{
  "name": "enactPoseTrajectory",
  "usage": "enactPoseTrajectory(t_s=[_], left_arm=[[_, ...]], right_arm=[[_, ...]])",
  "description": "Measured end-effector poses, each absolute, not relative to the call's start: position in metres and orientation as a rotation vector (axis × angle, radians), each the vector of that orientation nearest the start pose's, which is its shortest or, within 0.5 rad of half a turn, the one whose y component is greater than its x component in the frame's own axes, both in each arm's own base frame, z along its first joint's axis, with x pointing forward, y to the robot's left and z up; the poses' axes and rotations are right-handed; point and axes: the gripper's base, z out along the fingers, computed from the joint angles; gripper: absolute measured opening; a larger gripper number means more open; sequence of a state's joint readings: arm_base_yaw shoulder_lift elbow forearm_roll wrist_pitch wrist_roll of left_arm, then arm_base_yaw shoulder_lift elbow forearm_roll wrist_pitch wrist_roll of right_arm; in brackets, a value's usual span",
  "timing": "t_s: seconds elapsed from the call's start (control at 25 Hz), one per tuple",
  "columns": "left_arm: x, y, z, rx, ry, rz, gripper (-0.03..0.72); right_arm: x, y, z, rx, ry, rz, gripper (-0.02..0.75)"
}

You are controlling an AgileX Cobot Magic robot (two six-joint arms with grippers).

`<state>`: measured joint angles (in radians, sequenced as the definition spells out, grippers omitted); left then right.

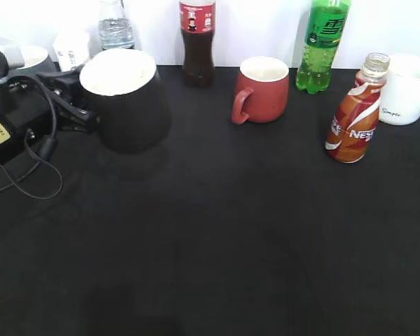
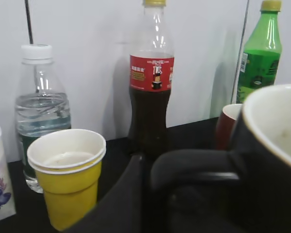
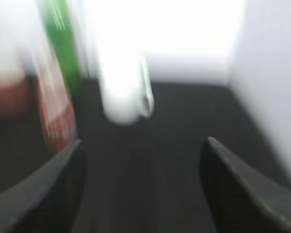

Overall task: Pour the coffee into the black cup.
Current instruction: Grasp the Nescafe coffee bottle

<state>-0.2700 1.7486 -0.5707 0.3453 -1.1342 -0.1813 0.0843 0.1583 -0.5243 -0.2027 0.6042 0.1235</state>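
The black cup [image 1: 129, 105], white inside, hangs slightly tilted at the left and is well above the black table [image 1: 217, 238]. My left gripper [image 1: 80, 112] is shut on its handle. The left wrist view shows that handle [image 2: 194, 170] between the fingers [image 2: 150, 194] and the cup's rim [image 2: 276, 126]. The coffee bottle [image 1: 355, 115] stands upright at the right with no cap on its neck. My right gripper [image 3: 143, 155] is open and empty. It is out of the exterior view. In the blurred right wrist view the coffee bottle [image 3: 56, 111] is ahead to its left.
At the back stand a cola bottle [image 1: 197, 42], a red mug [image 1: 262, 89], a green bottle [image 1: 323, 45], a white mug [image 1: 409, 89] and a water bottle [image 1: 116, 28]. A yellow paper cup [image 2: 68, 174] stands near the left gripper.
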Motion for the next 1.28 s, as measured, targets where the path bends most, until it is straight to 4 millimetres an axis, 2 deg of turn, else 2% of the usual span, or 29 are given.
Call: enactPoseTrajectory(t_s=[0.08,0.12,0.2,0.24,0.4,0.52,0.6,0.76,0.96,1.08,1.28], left_arm=[[0.291,-0.11,0.184,0.433,1.512,-0.477,0.036],[0.291,-0.11,0.183,0.433,1.513,-0.477,0.036],[0.292,-0.109,0.183,0.432,1.515,-0.477,0.036],[0.291,-0.11,0.183,0.433,1.515,-0.477,0.036],[0.291,-0.11,0.183,0.433,1.515,-0.477,0.036],[0.292,-0.11,0.184,0.433,1.514,-0.477,0.036],[0.292,-0.11,0.183,0.433,1.515,-0.477,0.036],[0.292,-0.11,0.184,0.432,1.515,-0.476,0.036],[0.292,-0.11,0.184,0.432,1.515,-0.476,0.036],[0.292,-0.11,0.183,0.434,1.522,-0.474,0.036],[0.292,-0.11,0.183,0.438,1.518,-0.476,0.036]], right_arm=[[0.086,0.002,0.332,-0.125,1.648,-0.076,0.568],[0.11,0.007,0.329,-0.161,1.607,-0.062,0.568],[0.145,0.016,0.303,-0.214,1.546,-0.014,0.568],[0.162,0.021,0.271,-0.235,1.582,0.026,0.568],[0.196,0.027,0.217,-0.168,1.761,0.155,0.568],[0.209,0.03,0.192,-0.159,1.854,0.195,0.568],[0.213,0.034,0.184,-0.22,1.861,0.211,0.569],[0.228,0.042,0.154,-0.306,1.942,0.259,0.667],[0.267,0.047,0.134,-0.369,1.947,0.245,0.672],[0.29,0.047,0.118,-0.34,1.932,0.241,0.672],[0.324,0.053,0.102,-0.31,1.769,0.286,0.665]])
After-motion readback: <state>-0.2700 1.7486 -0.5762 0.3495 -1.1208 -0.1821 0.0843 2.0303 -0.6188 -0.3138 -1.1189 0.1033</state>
